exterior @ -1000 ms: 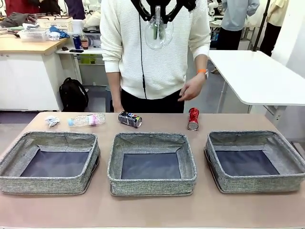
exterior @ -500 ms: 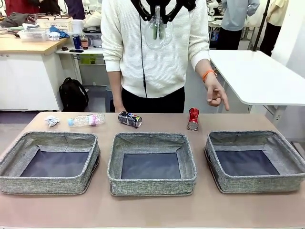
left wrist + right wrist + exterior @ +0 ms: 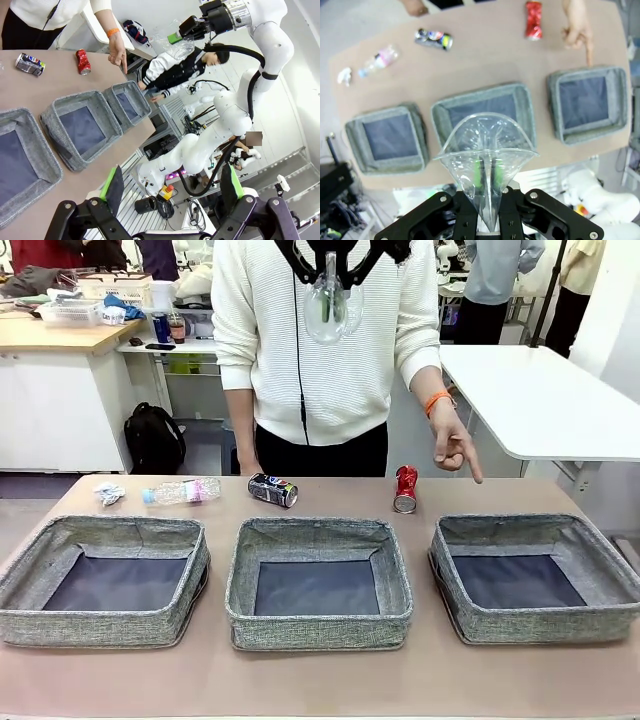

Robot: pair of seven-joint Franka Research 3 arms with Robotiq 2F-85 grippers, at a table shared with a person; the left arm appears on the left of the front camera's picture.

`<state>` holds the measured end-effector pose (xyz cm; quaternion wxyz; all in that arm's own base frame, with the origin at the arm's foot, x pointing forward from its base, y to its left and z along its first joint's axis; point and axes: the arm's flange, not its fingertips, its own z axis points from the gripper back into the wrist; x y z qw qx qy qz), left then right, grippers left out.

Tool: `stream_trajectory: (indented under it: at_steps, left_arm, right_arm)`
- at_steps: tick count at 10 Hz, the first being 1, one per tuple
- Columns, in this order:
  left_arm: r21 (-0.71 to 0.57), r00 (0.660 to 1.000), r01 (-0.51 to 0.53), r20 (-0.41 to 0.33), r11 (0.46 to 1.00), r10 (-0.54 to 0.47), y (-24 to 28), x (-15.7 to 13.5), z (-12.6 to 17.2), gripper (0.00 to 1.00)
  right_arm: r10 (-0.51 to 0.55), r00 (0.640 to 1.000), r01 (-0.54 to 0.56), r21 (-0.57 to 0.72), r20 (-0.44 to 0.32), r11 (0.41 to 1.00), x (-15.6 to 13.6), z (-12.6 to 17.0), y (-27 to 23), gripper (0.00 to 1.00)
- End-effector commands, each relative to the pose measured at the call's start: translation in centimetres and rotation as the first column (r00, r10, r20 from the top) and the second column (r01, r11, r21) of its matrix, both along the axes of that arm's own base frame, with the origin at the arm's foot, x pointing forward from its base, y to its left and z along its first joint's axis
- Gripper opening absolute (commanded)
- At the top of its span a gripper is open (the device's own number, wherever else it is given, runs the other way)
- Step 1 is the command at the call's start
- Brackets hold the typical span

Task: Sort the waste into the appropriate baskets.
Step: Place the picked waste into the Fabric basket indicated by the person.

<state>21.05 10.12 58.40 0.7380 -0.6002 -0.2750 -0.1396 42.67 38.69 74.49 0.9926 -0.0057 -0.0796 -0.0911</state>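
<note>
The table point(image 3: 320, 680) carries three baskets point(image 3: 318, 625) in a row along its near edge. The left wrist view takes in the right arm raised high. The right wrist view looks down through the clear plastic film point(image 3: 487, 145), pinched in the right gripper point(image 3: 486, 175) above the middle basket. The left gripper point(image 3: 171, 187) gapes wide, holding nothing. The person's hand point(image 3: 452, 445) points one finger down near the table's far edge. Along that edge lie the bottle point(image 3: 182, 490), dark can point(image 3: 273, 490), red can point(image 3: 405, 490) and, nearest the far left corner, the paper wad point(image 3: 109, 493).
</note>
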Motion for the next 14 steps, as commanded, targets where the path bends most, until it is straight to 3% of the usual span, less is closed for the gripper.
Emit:
stream_trajectory:
  at_steps: [1,8,9,11,12,13,14]
  left_arm:
    - [-0.012,1.0,0.009,0.029,1.0,-0.009,-0.1,0.1,0.3,1.0]
    - [-0.012,1.0,0.009,0.029,1.0,-0.009,-0.1,0.1,0.3,1.0]
    - [-0.012,1.0,0.009,0.029,1.0,-0.009,-0.1,0.1,0.3,1.0]
    - [-0.012,1.0,0.009,0.029,1.0,-0.009,-0.1,0.1,0.3,1.0]
    - [-0.012,1.0,0.009,0.029,1.0,-0.009,-0.1,0.1,0.3,1.0]
    - [-0.012,1.0,0.009,0.029,1.0,-0.009,-0.1,0.1,0.3,1.0]
    - [-0.012,1.0,0.009,0.029,1.0,-0.009,-0.1,0.1,0.3,1.0]
  right_arm:
    - [0.001,1.0,-0.001,0.002,0.002,1.0,-0.2,0.0,0.0,0.08]
    - [0.0,1.0,0.0,0.0,0.0,1.0,0.0,0.0,0.0,0.08]
    - [0.05,0.998,-0.051,-0.02,-0.049,0.998,-0.4,-1.1,-2.1,0.08]
    - [0.135,0.991,-0.134,-0.154,-0.003,0.979,-1.1,-4.1,-6.7,0.08]
    - [0.198,0.98,-0.199,-0.145,-0.02,0.969,-0.6,-6.4,-8.9,0.08]
    - [0.206,0.973,-0.222,-0.177,-0.106,0.959,0.4,-8.9,-10.3,0.08]
    - [0.221,0.935,-0.3,-0.283,-0.279,0.911,0.5,-10.5,-10.5,0.08]
